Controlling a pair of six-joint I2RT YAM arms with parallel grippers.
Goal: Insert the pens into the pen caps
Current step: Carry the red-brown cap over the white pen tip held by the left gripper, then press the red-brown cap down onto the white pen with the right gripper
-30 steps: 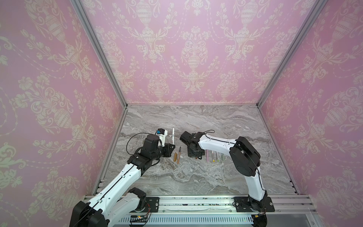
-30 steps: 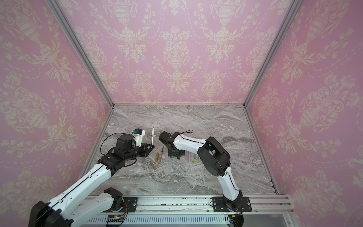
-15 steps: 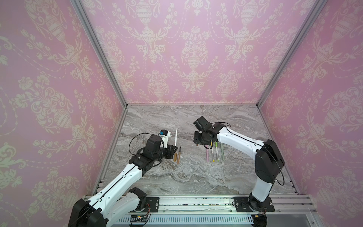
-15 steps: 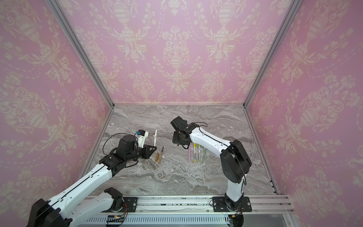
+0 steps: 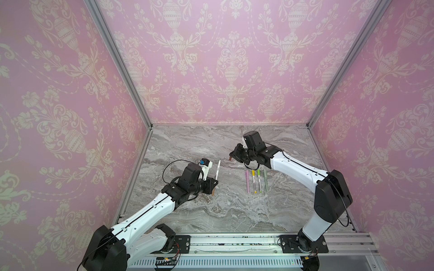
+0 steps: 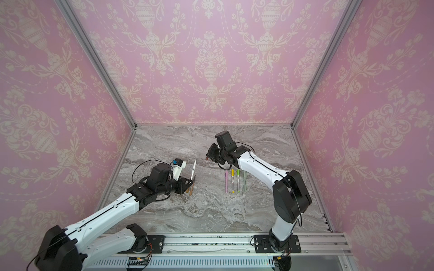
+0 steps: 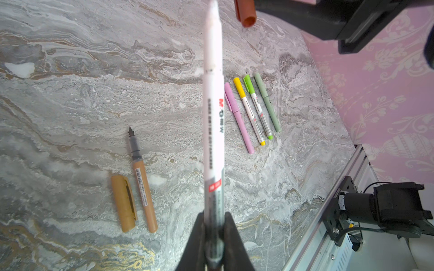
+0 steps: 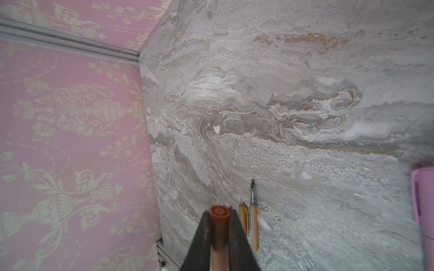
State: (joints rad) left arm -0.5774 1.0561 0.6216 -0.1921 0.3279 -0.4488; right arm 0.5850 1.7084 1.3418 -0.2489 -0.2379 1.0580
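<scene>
My left gripper (image 7: 212,215) is shut on the lower end of a white-barrelled pen (image 7: 212,105), which points up and away from it; both top views show that pen (image 5: 217,169) (image 6: 193,170) tilted above the table. My right gripper (image 8: 218,214) is shut on a brown pen cap (image 8: 218,213), held in the air to the right of the pen's tip, apart from it (image 5: 231,158). A tan pen (image 7: 143,187), uncapped with its dark nib bare, lies beside a loose tan cap (image 7: 123,203) below my left gripper (image 5: 211,185).
Pink (image 7: 238,117), yellow-capped (image 7: 250,110), green-capped (image 7: 258,106) and sage (image 7: 267,102) pens lie capped in a close row on the marble table (image 5: 211,145), under my right arm. Pink patterned walls close three sides. An aluminium rail (image 5: 234,241) runs along the front.
My right arm has swung its elbow out to the right and lifted the brown cap, uncovering the row of capped pens. My left gripper has carried the white pen a little to the right.
</scene>
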